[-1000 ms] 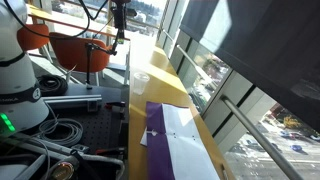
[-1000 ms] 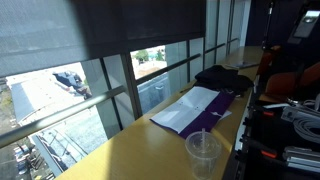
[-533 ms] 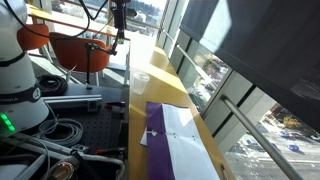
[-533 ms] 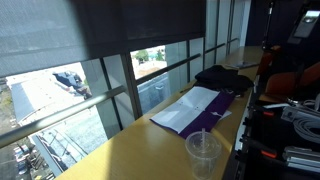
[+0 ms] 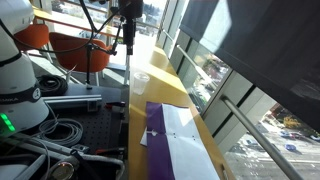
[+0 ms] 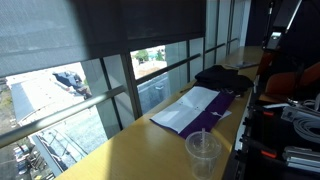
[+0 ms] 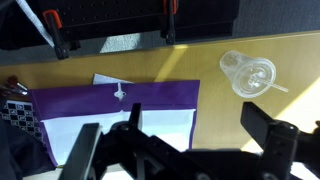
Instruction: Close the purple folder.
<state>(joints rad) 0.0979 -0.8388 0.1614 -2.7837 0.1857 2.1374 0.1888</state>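
Black gripper [image 7: 176, 140], jaws spread wide and empty, hangs well above the wooden table [image 7: 150, 62]. Purple folder [image 7: 120, 97] lies open beneath, white sheets [image 7: 165, 116] exposed. Closing not yet begun. Plastic cup [image 7: 247, 74] stands nearby.

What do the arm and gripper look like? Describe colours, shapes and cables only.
The arm is glossy white with rounded, bulky segments and a green light low on its base. The gripper is black, with two angular, blocky fingers. Thin dark cables run above it in an exterior view.
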